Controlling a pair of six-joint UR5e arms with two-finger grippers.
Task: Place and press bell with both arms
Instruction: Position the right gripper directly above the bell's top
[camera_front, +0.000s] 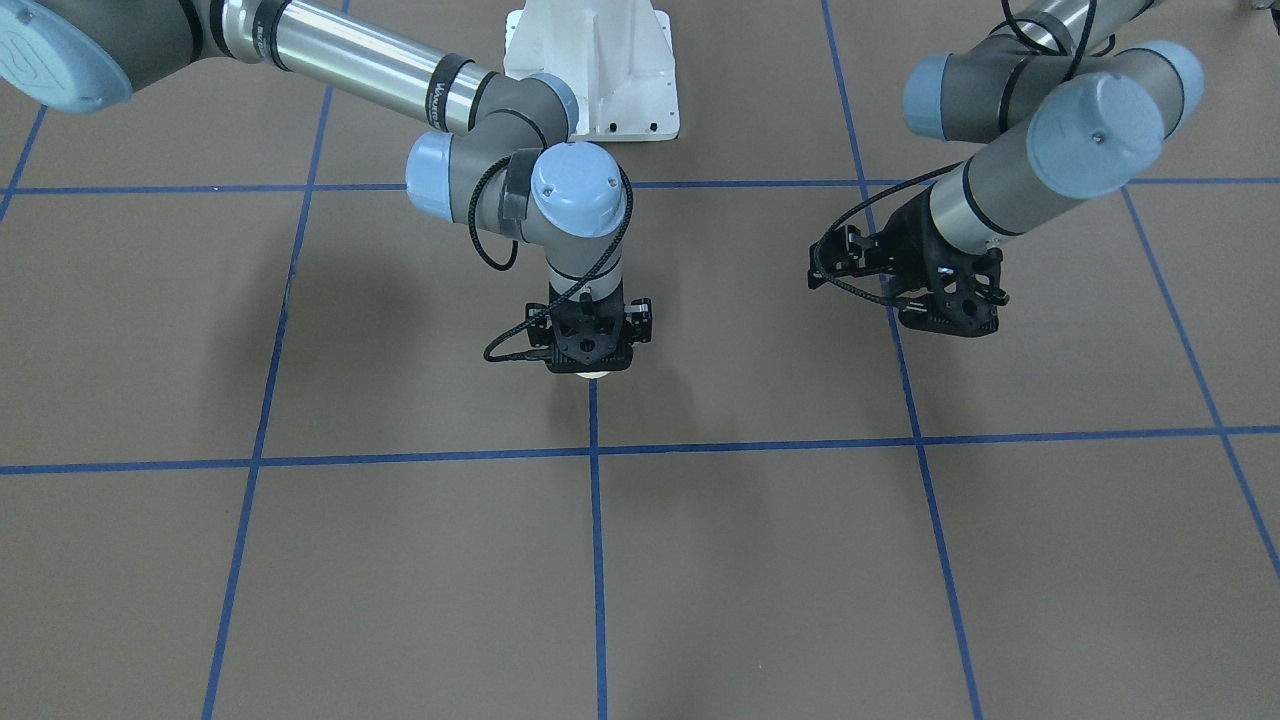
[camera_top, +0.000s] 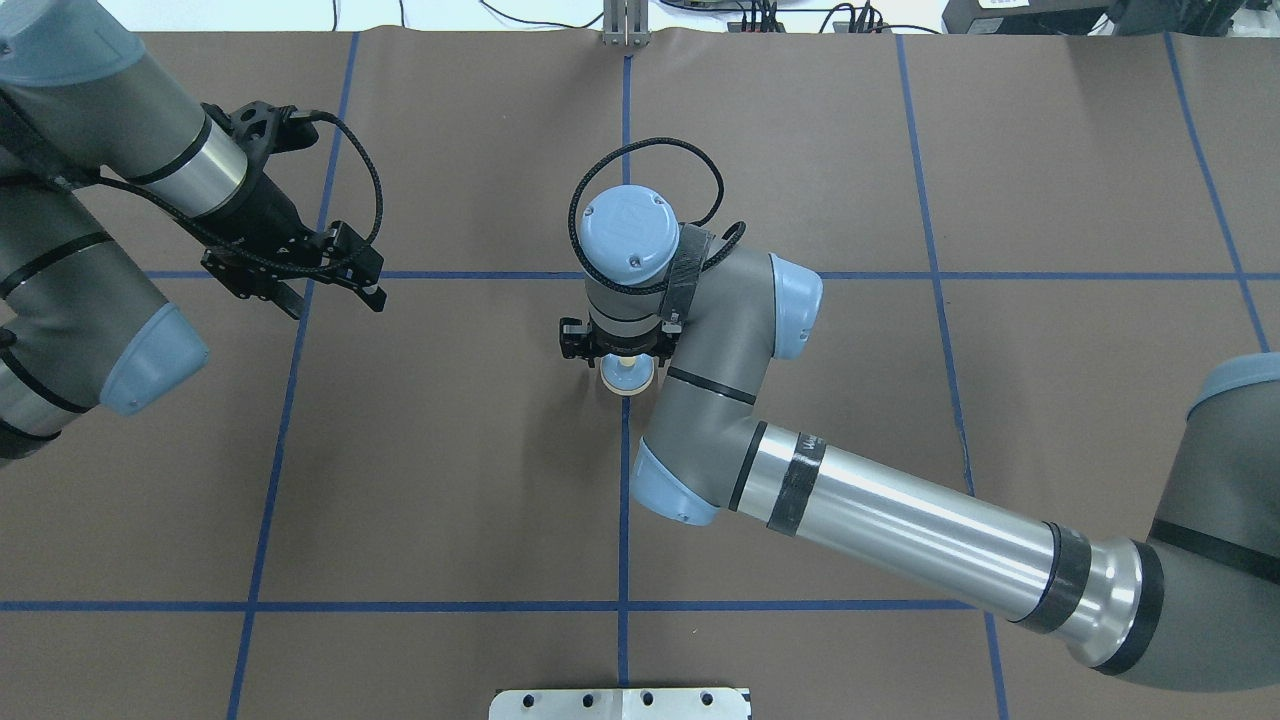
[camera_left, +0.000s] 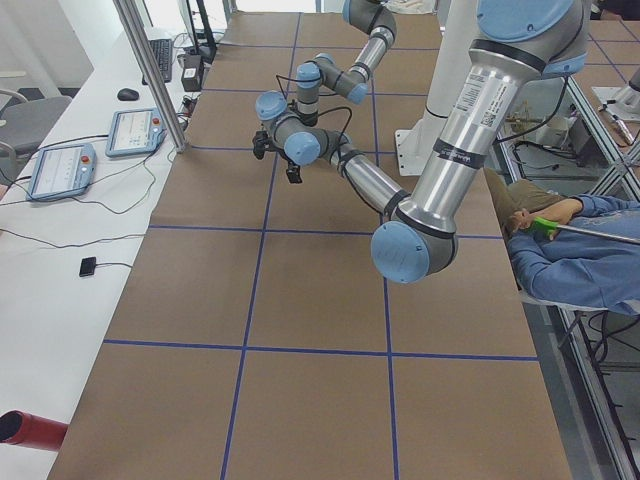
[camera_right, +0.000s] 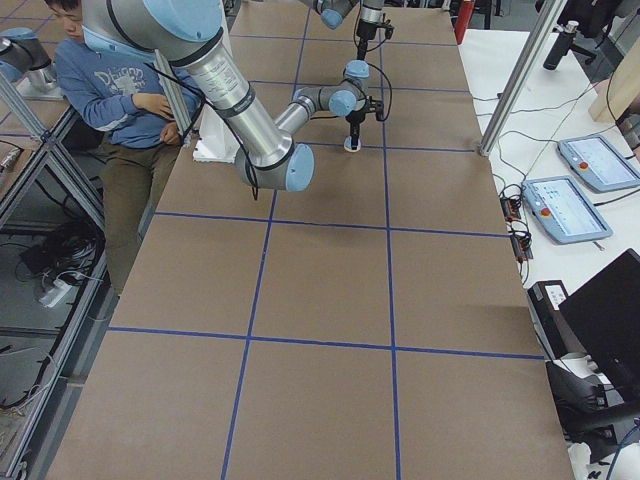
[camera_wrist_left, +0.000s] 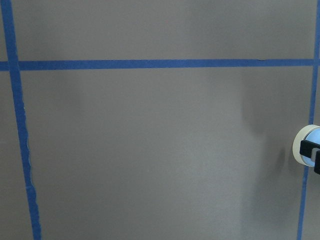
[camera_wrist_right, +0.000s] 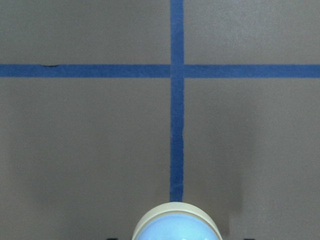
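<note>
The bell (camera_top: 628, 378) stands on the brown table at the centre tape line, light-blue dome on a cream base. It shows at the bottom of the right wrist view (camera_wrist_right: 176, 227) and at the right edge of the left wrist view (camera_wrist_left: 300, 146). My right gripper (camera_top: 622, 360) points straight down over it, with the jaws open and a finger on either side of the dome. In the front view the right gripper (camera_front: 590, 350) hides all but a cream sliver of the bell (camera_front: 592, 373). My left gripper (camera_top: 335, 298) is open and empty, tilted above the table well to the left of the bell.
Blue tape lines (camera_top: 623, 520) divide the brown table into squares. The white pedestal base (camera_front: 592, 70) stands at the robot's edge. My right arm's long silver link (camera_top: 900, 520) stretches across the right half. A seated person (camera_right: 110, 90) is beside the table.
</note>
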